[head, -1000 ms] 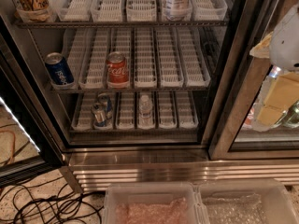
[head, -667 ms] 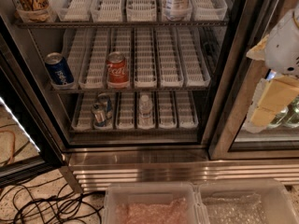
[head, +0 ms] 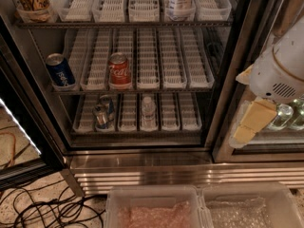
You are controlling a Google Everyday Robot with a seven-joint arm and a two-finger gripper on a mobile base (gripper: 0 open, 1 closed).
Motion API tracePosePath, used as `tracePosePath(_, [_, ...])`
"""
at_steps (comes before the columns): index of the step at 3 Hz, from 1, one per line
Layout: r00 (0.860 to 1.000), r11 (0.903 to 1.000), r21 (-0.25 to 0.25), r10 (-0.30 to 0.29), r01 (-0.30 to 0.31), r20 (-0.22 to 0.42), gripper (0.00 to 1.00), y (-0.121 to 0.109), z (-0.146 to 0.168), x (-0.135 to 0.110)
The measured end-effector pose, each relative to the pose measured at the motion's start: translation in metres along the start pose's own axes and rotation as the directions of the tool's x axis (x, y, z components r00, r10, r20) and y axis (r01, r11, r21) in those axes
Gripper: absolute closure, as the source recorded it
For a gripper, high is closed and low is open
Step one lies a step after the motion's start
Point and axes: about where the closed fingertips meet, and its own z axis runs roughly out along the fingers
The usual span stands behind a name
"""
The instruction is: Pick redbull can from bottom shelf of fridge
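The redbull can (head: 101,116), slim and blue-and-silver with a silver top, stands upright in the second lane from the left on the bottom shelf (head: 172,114) of the open fridge (head: 142,156). My gripper (head: 251,123), yellowish under a white wrist housing, hangs at the right in front of the fridge's right door post. It is well to the right of the can, at about shelf height, and holds nothing that I can see.
A small water bottle (head: 148,112) stands two lanes right of the can. On the rack above are a Pepsi can (head: 60,71) and a red Coke can (head: 119,70). Two clear bins (head: 153,204) sit below the steel base. Cables (head: 42,207) lie on the floor at the left.
My arm and gripper have moved left and a little down, further into view. The cans and the bottle have not moved.
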Motion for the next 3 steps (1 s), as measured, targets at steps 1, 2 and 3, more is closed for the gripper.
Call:
tracePosePath(1, [1.0,1.0,0.0,0.0,0.0,0.0,0.0,0.0,0.0,0.0])
tracePosePath(2, [0.999,0.9973,-0.065,0.037,-0.034,0.04,0.0,0.019,0.018,-0.005])
tracePosePath(3, [0.987,0.9842,-0.132,0.131,-0.118,0.093,0.0,0.056,0.058,-0.03])
